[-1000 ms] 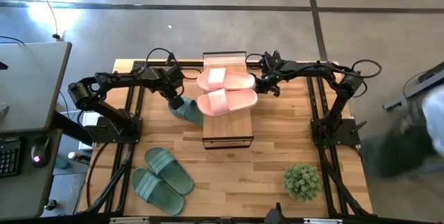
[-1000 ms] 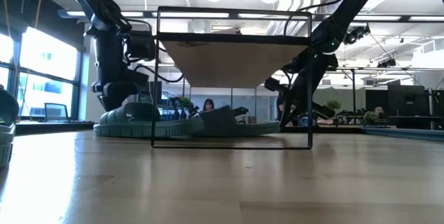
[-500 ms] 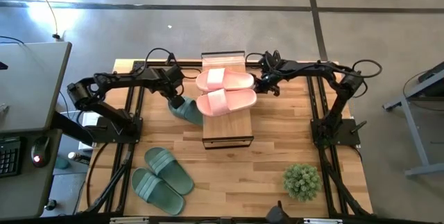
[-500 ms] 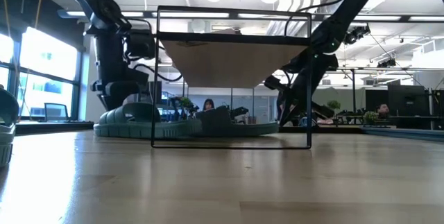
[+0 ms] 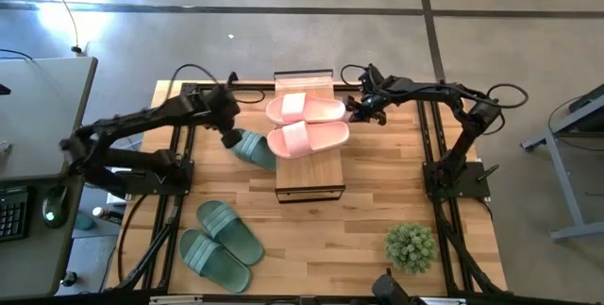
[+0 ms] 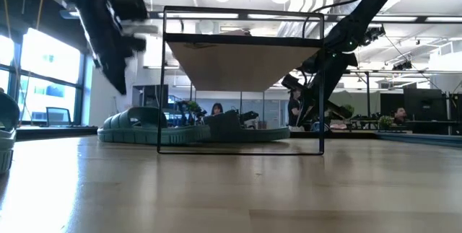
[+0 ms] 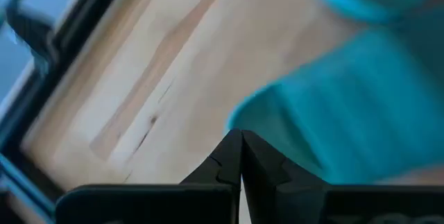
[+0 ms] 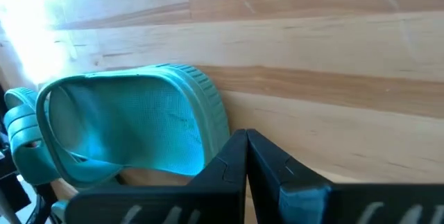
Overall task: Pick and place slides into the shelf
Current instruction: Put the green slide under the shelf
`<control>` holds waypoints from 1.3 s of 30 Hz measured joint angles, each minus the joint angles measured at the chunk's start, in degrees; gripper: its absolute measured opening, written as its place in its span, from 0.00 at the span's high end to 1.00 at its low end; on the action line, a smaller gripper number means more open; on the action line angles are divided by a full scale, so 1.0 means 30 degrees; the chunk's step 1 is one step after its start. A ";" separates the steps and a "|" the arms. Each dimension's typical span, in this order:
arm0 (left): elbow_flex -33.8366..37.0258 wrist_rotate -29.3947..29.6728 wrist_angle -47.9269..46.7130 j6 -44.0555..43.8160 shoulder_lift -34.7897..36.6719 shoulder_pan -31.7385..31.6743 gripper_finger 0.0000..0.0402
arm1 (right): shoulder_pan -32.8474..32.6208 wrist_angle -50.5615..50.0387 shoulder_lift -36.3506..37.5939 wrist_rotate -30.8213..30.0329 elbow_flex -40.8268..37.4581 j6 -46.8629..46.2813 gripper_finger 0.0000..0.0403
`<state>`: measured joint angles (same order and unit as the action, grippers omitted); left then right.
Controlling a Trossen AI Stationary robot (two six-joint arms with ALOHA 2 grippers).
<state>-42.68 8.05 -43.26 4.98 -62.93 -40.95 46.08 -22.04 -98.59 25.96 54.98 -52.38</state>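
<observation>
Two pale pink slides (image 5: 307,124) lie side by side on the plank top of the shelf (image 5: 309,174), which stands at the middle of the tabletop (image 5: 377,211) toward its far edge. One sage-green slide (image 5: 253,148) lies on the tabletop partly under the shelf's left side. A green pair (image 5: 220,245) sits near the front-left corner, well apart from the shelf. A potted plant (image 5: 411,245) stands near the front-right corner.

Left gripper (image 5: 229,137): jaws together, empty, just beside the green slide's outer end. Right gripper (image 5: 357,110): jaws together, empty, near the pink slides on the shelf's right side.

Handling, as a judgement: the slides look like light, soft rubber with some flex. The wide ribbed strap is probably the best hold, since it stands proud and the ribs give bite. A pinch on the sole edge is likely to bend or slip. The slide under the shelf may snag on the thin black frame when moved.

Change from a second ago: the left arm has swung, its elbow now farther toward the tabletop's left edge, and the low view shows it lifted off the green slide. The right gripper has edged slightly toward the far edge. No slide appears to have shifted.
</observation>
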 joint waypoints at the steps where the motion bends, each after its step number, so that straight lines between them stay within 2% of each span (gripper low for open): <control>1: 0.0000 -0.0366 -0.0168 0.0610 0.0792 0.0342 1.00 | 0.0077 -0.0014 0.0000 0.0075 0.0000 0.0116 1.00; 4: 0.0000 -0.2833 -0.0838 0.3637 0.3231 0.1701 1.00 | 0.0372 -0.0128 0.0000 0.0366 0.0000 0.0537 1.00; 8: 0.0157 -0.7751 -0.2204 0.7224 0.5881 0.4271 1.00 | 0.0786 -0.0447 0.0000 0.0356 0.0000 0.1192 1.00; 11: 0.1454 -0.8736 -0.1106 0.7268 0.7222 0.6658 1.00 | 0.0937 -0.0417 0.0000 0.0349 0.0000 0.1619 1.00; 14: 0.3610 -0.8828 0.2124 0.6839 0.7837 0.8880 1.00 | 0.0939 -0.0343 0.0000 0.0348 0.0000 0.1991 1.00; 16: 0.5111 -0.8304 0.4807 0.6486 0.7774 1.0188 1.00 | 0.0933 -0.0337 0.0000 0.0349 0.0000 0.2127 1.00; 19: 0.6438 -0.5063 0.7141 0.6263 0.7397 1.1553 1.00 | 0.0881 -0.0218 0.0000 0.0236 0.0000 0.2138 1.00; 21: 0.6688 -0.2855 0.6875 0.6208 0.6995 1.2082 1.00 | 0.0882 -0.0165 0.0000 0.0084 0.0000 0.2141 1.00; 23: 0.6688 -0.1695 0.6788 0.6263 0.6273 1.2349 1.00 | 0.0882 -0.0102 0.0000 -0.0183 0.0000 0.2207 1.00; 29: 0.6696 -0.1980 0.7425 0.7126 0.3240 1.2424 1.00 | 0.0882 0.0020 0.0000 -0.0249 0.0000 0.2284 1.00; 39: 0.6647 -0.0332 1.2408 0.7325 -0.2507 1.2400 1.00 | 0.0882 0.0158 0.0000 -0.0490 0.0000 0.2017 1.00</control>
<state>-22.73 7.05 -6.04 26.95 -70.45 -3.76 48.73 -21.56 -98.59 24.49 54.98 -46.33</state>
